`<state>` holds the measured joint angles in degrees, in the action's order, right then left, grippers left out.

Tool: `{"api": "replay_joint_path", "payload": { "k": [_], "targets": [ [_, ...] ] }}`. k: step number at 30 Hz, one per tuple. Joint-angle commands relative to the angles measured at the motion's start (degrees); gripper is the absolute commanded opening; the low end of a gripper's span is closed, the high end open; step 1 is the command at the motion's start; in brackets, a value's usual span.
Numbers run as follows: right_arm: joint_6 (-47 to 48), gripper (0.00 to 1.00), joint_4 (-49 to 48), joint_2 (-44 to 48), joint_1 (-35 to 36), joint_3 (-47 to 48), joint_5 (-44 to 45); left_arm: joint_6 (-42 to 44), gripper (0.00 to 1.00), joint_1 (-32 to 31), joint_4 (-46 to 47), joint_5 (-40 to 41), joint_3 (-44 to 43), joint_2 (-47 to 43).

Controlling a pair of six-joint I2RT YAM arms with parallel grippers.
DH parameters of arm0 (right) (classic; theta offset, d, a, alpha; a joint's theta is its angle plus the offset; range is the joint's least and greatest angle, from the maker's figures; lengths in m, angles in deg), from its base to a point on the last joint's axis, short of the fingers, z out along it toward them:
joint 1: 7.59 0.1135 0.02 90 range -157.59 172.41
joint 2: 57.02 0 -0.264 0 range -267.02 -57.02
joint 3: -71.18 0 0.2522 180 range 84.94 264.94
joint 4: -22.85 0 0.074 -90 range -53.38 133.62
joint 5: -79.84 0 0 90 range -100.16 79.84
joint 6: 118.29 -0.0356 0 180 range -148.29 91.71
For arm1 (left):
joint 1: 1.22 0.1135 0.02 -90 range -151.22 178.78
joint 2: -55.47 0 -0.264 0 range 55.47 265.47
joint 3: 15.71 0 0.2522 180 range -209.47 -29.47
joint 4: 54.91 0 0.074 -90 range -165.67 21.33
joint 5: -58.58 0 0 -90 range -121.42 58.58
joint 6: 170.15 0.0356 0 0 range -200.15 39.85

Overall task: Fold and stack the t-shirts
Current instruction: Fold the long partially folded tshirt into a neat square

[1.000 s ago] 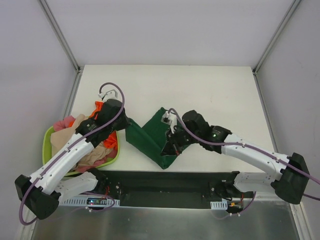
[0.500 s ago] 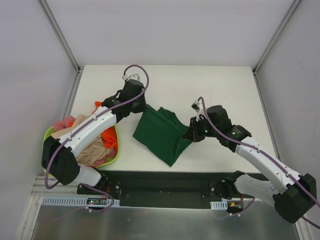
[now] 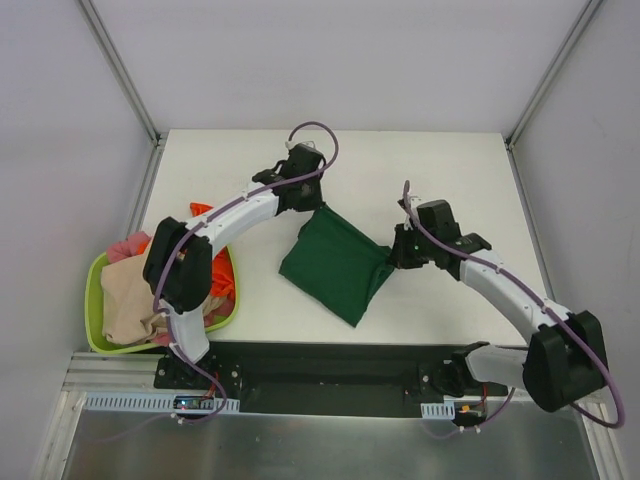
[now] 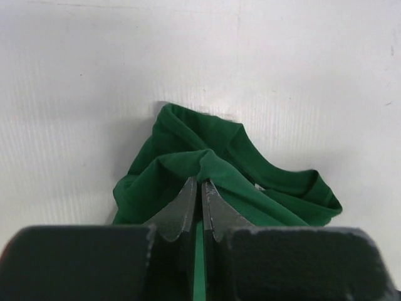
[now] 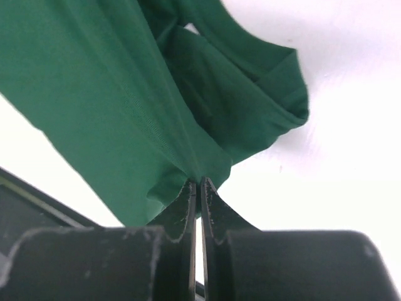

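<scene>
A dark green t-shirt (image 3: 335, 264) hangs stretched between both grippers over the middle of the white table (image 3: 420, 165). My left gripper (image 3: 312, 207) is shut on its far left corner; in the left wrist view the green t-shirt (image 4: 219, 160) bunches at the left gripper (image 4: 201, 183). My right gripper (image 3: 394, 256) is shut on the right corner; the green t-shirt (image 5: 125, 94) drapes away from the right gripper (image 5: 198, 183) in the right wrist view. Orange, beige and pink t-shirts (image 3: 140, 295) lie heaped in the basket.
The lime-green basket (image 3: 97, 340) stands at the table's near left. A black strip (image 3: 330, 365) runs along the near edge between the arm bases. Metal frame posts rise at the far corners.
Both grippers have carried the green t-shirt away from the near edge toward the table's middle. The left arm swung away from the basket to the right.
</scene>
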<state>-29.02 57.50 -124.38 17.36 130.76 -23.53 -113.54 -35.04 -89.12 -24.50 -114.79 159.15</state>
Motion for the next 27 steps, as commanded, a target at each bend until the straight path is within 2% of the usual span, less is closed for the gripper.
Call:
{"api": "replay_joint_path", "payload": {
  "k": [1,9,17,23,27],
  "targets": [
    [3.89,0.00,2.76,-6.28,-2.62,3.30,4.22,2.19,0.00,0.95,1.46,7.49,-4.15,3.36],
    [7.23,0.00,-0.06,-13.50,-3.68,7.17,5.02,2.63,0.00,1.13,0.59,12.68,-6.00,7.59],
    [10.22,0.00,-0.93,-10.26,-3.68,7.79,-3.24,1.40,0.00,1.13,0.67,14.08,-0.65,1.10],
    [11.02,0.00,-0.85,-10.08,-4.38,8.93,-2.45,-0.36,0.00,1.13,0.50,20.23,3.92,-3.65],
    [10.84,0.00,-0.14,-12.53,-4.73,10.77,-2.37,0.77,0.00,1.30,0.41,20.77,2.27,-1.65]
  ]
}}
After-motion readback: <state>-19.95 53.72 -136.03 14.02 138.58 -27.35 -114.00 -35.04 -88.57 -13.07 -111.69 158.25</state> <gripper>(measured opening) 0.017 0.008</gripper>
